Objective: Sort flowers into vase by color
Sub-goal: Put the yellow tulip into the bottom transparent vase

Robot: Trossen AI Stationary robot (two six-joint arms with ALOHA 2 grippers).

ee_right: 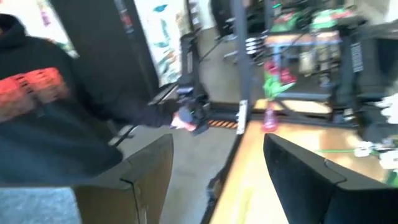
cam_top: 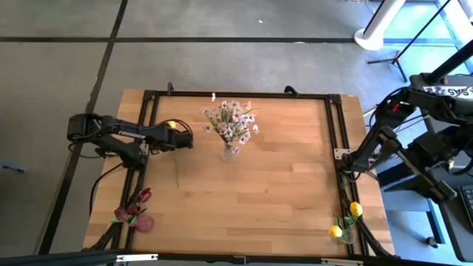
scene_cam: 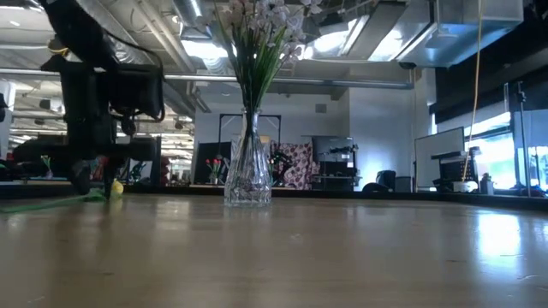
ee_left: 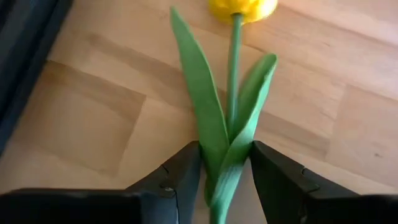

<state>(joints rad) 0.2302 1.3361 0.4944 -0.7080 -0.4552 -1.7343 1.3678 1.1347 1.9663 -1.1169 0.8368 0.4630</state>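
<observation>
A yellow tulip (cam_top: pixel 171 124) lies near the table's left side, its bud (ee_left: pixel 242 6) toward the far edge and its green stem (cam_top: pixel 177 174) running toward the near edge. My left gripper (ee_left: pixel 227 180) is closing on it; in the low view it stands low over the bud (scene_cam: pixel 116 190). A clear glass vase (cam_top: pixel 230 153) at the table's middle holds white-pink blossom sprays (cam_top: pixel 233 122). My right gripper (ee_right: pixel 217 180) waits open off the table's right edge (cam_top: pixel 362 155). My left gripper has the yellow tulip's two long leaves and stem (ee_left: pixel 227 158) between both fingers (ee_left: pixel 183 177), well below the bud. The fingers come from above, slanting from the table's left, and lie across the stem. The lower stem (scene_cam: pixel 43 204) rests along the table.
A pink vase with dark red tulips (cam_top: pixel 137 214) stands at the near left corner. A vase with yellow tulips (cam_top: pixel 346 222) stands at the near right corner. A black metal frame (cam_top: pixel 334 125) borders the table. A person in a dark top (ee_right: pixel 43 106) shows beyond the table.
</observation>
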